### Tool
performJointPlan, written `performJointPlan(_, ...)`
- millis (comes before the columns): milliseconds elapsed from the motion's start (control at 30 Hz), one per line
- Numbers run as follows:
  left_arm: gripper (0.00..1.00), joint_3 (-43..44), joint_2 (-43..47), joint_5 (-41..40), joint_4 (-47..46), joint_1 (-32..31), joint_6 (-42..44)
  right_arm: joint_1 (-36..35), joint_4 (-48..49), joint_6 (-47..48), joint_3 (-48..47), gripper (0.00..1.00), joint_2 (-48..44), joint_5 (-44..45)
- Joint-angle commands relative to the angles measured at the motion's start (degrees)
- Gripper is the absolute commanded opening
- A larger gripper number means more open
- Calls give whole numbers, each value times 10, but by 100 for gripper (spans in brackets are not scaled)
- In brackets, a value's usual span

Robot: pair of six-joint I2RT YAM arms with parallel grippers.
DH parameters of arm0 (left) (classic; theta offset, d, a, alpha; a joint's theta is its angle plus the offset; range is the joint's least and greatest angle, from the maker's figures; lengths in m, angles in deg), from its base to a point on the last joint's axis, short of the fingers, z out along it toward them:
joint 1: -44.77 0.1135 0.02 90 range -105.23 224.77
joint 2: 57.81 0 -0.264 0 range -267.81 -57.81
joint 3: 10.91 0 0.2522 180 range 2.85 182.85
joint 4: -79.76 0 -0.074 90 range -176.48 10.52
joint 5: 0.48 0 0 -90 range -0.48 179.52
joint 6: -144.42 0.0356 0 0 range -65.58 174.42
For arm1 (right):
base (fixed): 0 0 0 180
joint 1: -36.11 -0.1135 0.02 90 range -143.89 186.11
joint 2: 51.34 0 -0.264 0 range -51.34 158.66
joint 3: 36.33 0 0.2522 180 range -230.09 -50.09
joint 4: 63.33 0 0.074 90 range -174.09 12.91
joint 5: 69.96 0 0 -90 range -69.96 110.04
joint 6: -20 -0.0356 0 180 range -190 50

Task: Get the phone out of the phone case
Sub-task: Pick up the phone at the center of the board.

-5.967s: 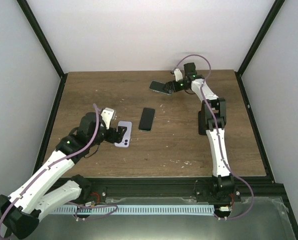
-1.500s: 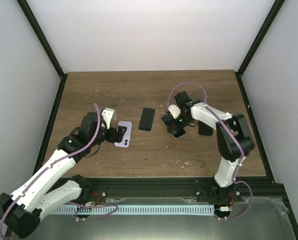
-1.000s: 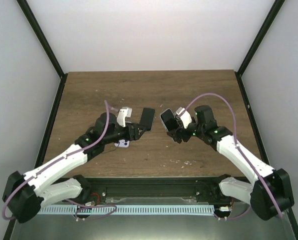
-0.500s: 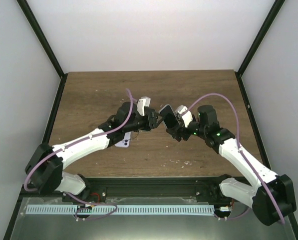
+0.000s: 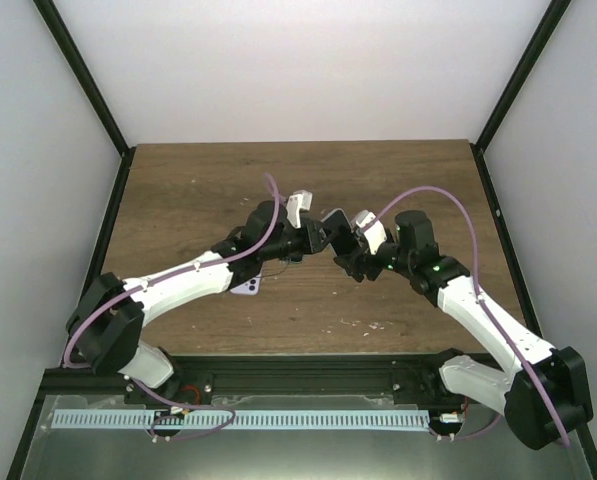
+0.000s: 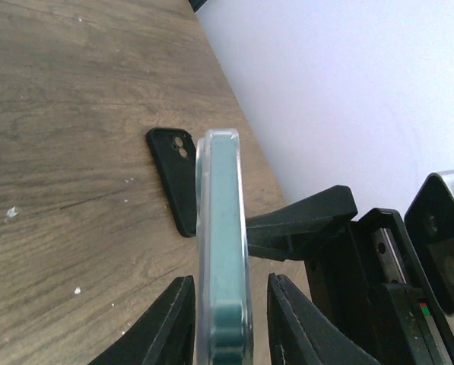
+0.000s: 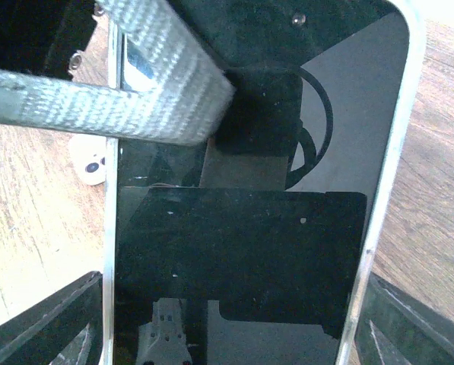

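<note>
Grip step: R gripper (image 5: 344,243) clamps cased phone (image 7: 242,251) aloft, L gripper (image 6: 228,278) at its 9 o'clock, narrow, straddling case (image 6: 221,228) edge w/ slight gap on 3 o'clock finger (image 6: 287,327); next, I'd guess, pinch rim & peel case off.

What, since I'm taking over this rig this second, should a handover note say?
Right gripper: jaws shut on the teal phone, held off the wooden table, screen towards the right wrist camera.
Left gripper: jaws open, straddling the phone's edge, with a gap showing on one side.
The clear plastic case wraps the phone all round.
A black phone case lies flat on the table, apart from both arms.
Done: cased phone lifted, both arms at it.
Left: close the left jaws, then work the phone out of the case.
</note>
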Motion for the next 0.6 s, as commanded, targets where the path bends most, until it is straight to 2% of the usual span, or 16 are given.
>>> performJointPlan(0, 26, 26, -29, 7, -26, -5, -7, 3, 37, 12, -3, 53, -5, 5)
performJointPlan(233, 16, 50, -57, 21, -31, -7, -5, 3, 38, 15, -3, 53, -5, 13)
performJointPlan(367, 3, 55, -60, 33, -35, -7, -3, 4, 36, 19, -3, 56, -5, 17)
performJointPlan(433, 0, 56, -49, 33, -24, -6, 12, 4, 29, 28, -7, 65, -4, 15)
performJointPlan(567, 0, 54, -3, 37, 29, 2, 67, 3, 4, 38, -29, 93, -7, 12)
